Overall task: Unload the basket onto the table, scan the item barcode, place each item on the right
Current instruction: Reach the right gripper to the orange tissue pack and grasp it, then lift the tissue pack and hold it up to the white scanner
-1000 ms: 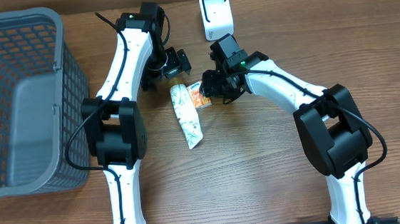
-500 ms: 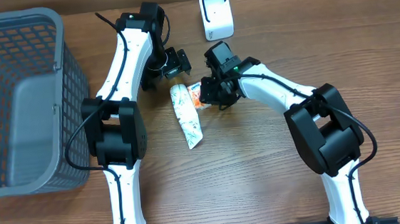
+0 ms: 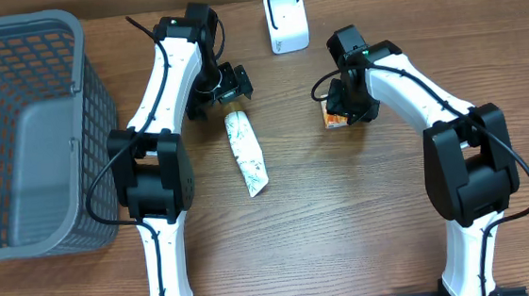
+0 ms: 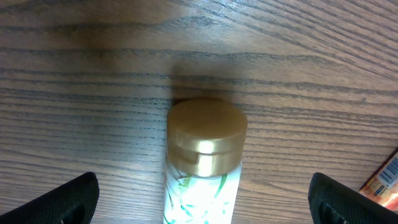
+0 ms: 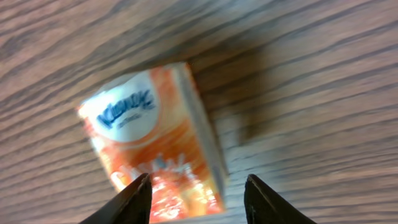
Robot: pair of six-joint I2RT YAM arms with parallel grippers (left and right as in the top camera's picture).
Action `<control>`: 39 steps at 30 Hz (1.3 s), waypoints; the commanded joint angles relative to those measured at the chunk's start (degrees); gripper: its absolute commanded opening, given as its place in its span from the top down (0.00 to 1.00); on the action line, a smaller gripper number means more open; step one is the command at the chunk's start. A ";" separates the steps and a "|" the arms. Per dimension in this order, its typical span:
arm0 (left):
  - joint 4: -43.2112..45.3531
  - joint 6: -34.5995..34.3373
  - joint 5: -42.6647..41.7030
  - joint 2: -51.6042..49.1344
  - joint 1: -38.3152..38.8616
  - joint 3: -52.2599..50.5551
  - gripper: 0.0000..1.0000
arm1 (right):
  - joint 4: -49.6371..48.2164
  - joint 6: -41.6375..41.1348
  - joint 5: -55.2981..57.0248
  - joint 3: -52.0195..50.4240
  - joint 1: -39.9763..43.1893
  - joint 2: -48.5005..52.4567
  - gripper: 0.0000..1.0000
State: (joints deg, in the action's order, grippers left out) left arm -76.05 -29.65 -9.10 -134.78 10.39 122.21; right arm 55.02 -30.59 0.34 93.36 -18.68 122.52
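An orange Kleenex tissue pack (image 3: 335,119) lies on the wooden table, below and to the right of the white barcode scanner (image 3: 287,19). My right gripper (image 3: 347,111) hangs over it. In the right wrist view the pack (image 5: 155,140) sits between the fingers of the right gripper (image 5: 198,186); the left finger overlaps its edge and the right finger (image 5: 267,199) stands apart from it, so the jaws are open. My left gripper (image 4: 205,190) is wide open, straddling a white tube with a gold cap (image 4: 205,134) without touching it.
The white and green tube (image 3: 246,152) lies lengthwise mid-table under the left gripper (image 3: 223,83). A grey mesh basket (image 3: 17,130) fills the left side. The scanner stands upright at the back edge. A corner of the orange pack (image 4: 382,183) shows in the left wrist view.
My right gripper has carried the orange pack from beside the tube to the right, below the scanner, and its jaws have spread again. The left arm and the tube have not moved.
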 commanded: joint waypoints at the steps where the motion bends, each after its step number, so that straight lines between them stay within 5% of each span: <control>1: 0.04 -0.13 0.72 1.05 -0.24 -0.24 0.00 | -0.81 2.62 -1.92 0.35 -0.74 -2.38 0.48; 9: 0.04 -0.13 0.72 1.05 -0.24 -0.24 0.00 | -2.58 5.40 0.15 0.35 -0.17 -2.16 0.38; 16: 0.04 -0.13 0.72 1.05 -0.24 -0.24 0.00 | -5.75 5.33 0.00 -2.34 0.59 -1.86 0.39; 22: 0.04 -0.13 0.72 1.05 -0.24 -0.24 0.00 | -8.98 5.35 -0.70 -5.73 0.81 -1.86 0.49; 29: 0.04 -0.13 0.72 1.05 -0.24 -0.24 0.00 | -10.14 5.35 -3.98 -5.16 0.81 -1.86 0.96; 39: 0.04 -0.13 0.72 1.05 -0.24 -0.24 0.00 | -9.09 5.29 -9.07 4.63 0.81 -1.99 0.96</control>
State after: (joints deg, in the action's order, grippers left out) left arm -76.05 -29.65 -9.10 -134.78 10.39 122.21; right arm 46.68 -25.41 -6.22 93.34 -17.98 121.86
